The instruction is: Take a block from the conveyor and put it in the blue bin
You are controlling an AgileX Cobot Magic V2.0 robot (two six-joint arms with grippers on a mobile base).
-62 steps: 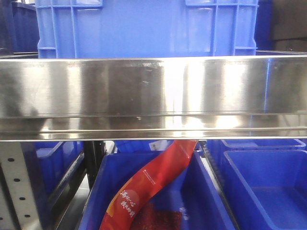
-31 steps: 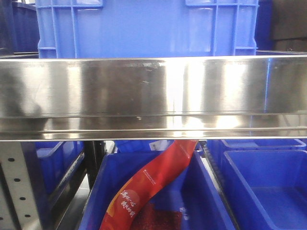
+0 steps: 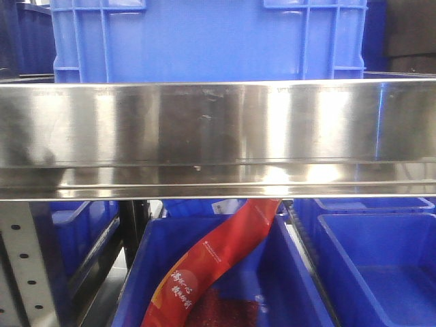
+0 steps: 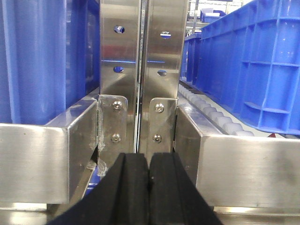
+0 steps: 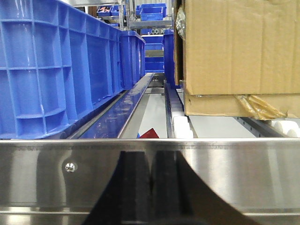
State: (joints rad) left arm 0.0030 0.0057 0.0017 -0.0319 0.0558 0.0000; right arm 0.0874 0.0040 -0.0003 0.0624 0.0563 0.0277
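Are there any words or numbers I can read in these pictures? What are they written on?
Red packet hanging into the lower blue bin: yellow characters run down it, with a small white logo above, but all are too blurred to read.
White tag just above the packet: too small to read.
Cardboard box, steel rail and the other bins: no writing shows.

red packet [image 3: 218, 262] | yellow and white print | unreadable
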